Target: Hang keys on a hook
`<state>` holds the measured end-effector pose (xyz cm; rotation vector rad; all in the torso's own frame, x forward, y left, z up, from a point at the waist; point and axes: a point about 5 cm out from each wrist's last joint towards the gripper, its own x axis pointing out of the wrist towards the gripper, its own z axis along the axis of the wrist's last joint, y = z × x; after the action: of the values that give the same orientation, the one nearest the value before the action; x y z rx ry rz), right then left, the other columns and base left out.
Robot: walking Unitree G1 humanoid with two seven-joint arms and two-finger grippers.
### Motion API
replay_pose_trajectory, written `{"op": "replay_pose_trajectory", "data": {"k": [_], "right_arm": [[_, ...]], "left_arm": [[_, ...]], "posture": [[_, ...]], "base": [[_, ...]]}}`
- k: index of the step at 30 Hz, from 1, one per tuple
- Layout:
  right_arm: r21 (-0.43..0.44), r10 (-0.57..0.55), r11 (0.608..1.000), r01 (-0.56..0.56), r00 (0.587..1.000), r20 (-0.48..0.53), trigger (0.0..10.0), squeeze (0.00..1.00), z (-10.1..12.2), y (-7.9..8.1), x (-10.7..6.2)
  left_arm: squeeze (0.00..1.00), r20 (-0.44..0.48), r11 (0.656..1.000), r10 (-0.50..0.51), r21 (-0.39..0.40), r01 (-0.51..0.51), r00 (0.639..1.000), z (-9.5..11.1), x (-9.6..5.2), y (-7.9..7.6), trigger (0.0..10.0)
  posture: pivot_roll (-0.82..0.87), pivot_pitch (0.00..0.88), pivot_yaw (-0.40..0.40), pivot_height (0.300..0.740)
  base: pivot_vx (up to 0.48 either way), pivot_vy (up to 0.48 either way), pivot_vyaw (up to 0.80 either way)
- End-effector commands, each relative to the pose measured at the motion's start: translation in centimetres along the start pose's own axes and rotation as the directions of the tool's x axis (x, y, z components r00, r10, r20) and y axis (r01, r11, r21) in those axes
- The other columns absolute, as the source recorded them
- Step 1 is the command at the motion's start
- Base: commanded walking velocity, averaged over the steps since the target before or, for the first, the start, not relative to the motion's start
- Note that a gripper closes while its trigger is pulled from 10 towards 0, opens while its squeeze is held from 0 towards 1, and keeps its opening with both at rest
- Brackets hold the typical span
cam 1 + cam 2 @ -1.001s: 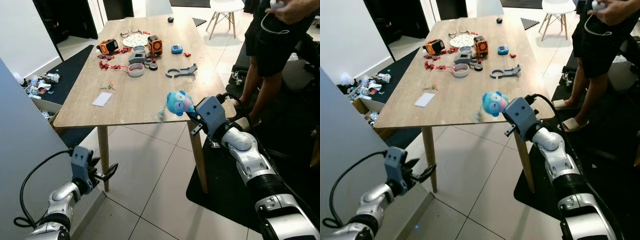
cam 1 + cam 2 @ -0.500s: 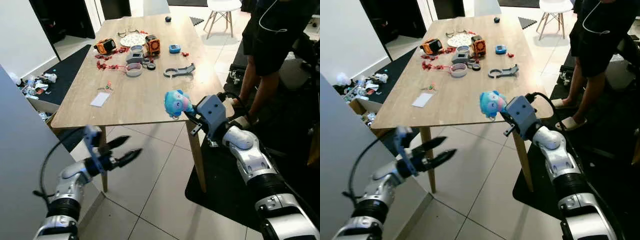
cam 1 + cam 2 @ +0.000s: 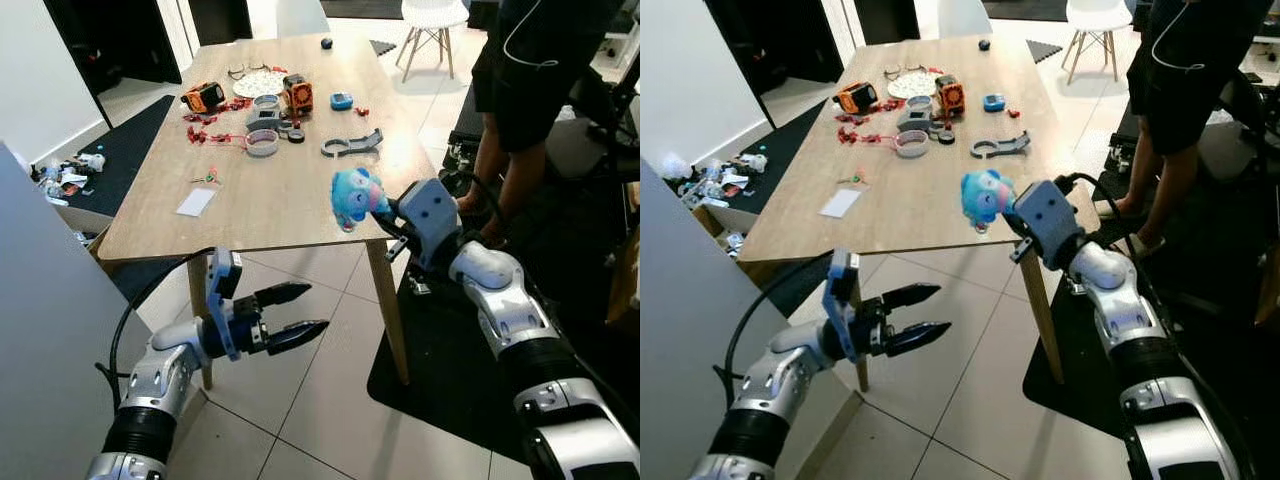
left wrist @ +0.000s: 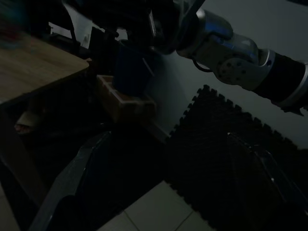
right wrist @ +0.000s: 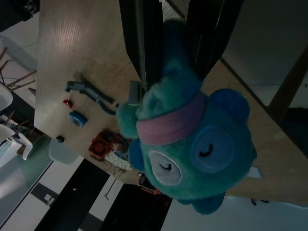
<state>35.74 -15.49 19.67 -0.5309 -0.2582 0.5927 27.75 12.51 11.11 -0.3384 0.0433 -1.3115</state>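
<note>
My right gripper (image 3: 380,208) is shut on a blue plush toy (image 3: 354,197) with a pink band, held just above the near right corner of the wooden table (image 3: 290,190). In the right wrist view the two black fingers (image 5: 144,38) clamp the top of the plush toy (image 5: 192,144), and a small metal piece (image 5: 134,91) sits beside it. My left gripper (image 3: 315,307) is open, its fingers pointing right, in front of the table's front edge and over the tiled floor.
Tape roll (image 3: 262,143), orange gadgets (image 3: 203,97), a grey tool (image 3: 350,145) and a white card (image 3: 196,201) lie on the table. A person (image 3: 520,80) stands at the right by a black mat (image 3: 450,370). A grey panel (image 3: 40,300) stands at my left.
My left arm has swung up and forward from low at my side, its fingers now spread and pointing right. The right gripper with the plush has barely moved. The camera shifted slightly.
</note>
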Motion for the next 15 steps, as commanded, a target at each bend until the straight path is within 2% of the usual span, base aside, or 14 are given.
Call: {"op": "replay_pose_trajectory", "data": {"k": [1,5,10,11,13,15], "right_arm": [[-0.004,0.017,1.0,-0.017,0.999,0.044,10.0,0.0,0.8,0.3,0.4],[0.021,0.081,0.996,-0.084,0.99,0.112,10.0,0.0,1.9,1.3,0.9],[0.112,0.202,0.966,-0.232,0.953,0.226,10.0,0.0,3.5,2.7,1.0],[0.112,0.202,0.966,-0.232,0.953,0.226,10.0,0.0,3.5,2.7,1.0],[0.146,0.249,0.945,-0.294,0.932,0.264,10.0,0.0,3.9,3.3,0.8],[0.165,0.283,0.927,-0.337,0.917,0.283,10.0,0.0,4.1,3.8,0.7]], "left_arm": [[0.0,-0.006,1.0,0.011,-0.022,-0.011,1.0,-0.3,0.1,-0.2,10.0],[0.0,-0.003,0.999,0.02,-0.047,-0.02,1.0,-0.3,0.8,-0.5,10.0],[0.0,0.074,0.993,0.088,-0.079,-0.082,0.993,0.5,2.1,-0.2,10.0],[0.0,0.074,0.993,0.088,-0.079,-0.082,0.993,0.5,2.1,-0.2,10.0],[0.0,0.119,0.987,0.116,-0.124,-0.102,0.986,1.0,2.6,-0.1,10.0],[0.0,0.153,0.984,0.102,-0.158,-0.078,0.983,1.3,3.2,-0.5,10.0]], "posture": [[-0.12,0.023,0.08,0.74],[-0.12,0.028,0.083,0.74],[-0.12,0.03,0.082,0.74],[-0.12,0.03,0.082,0.74],[-0.11,0.03,0.082,0.74],[-0.11,0.03,0.082,0.74]], "base": [[0.0,0.0,0.0],[0.0,0.0,0.0],[0.0,0.0,0.0],[0.0,0.0,0.0],[0.0,0.0,0.0],[0.0,0.0,0.0]]}}
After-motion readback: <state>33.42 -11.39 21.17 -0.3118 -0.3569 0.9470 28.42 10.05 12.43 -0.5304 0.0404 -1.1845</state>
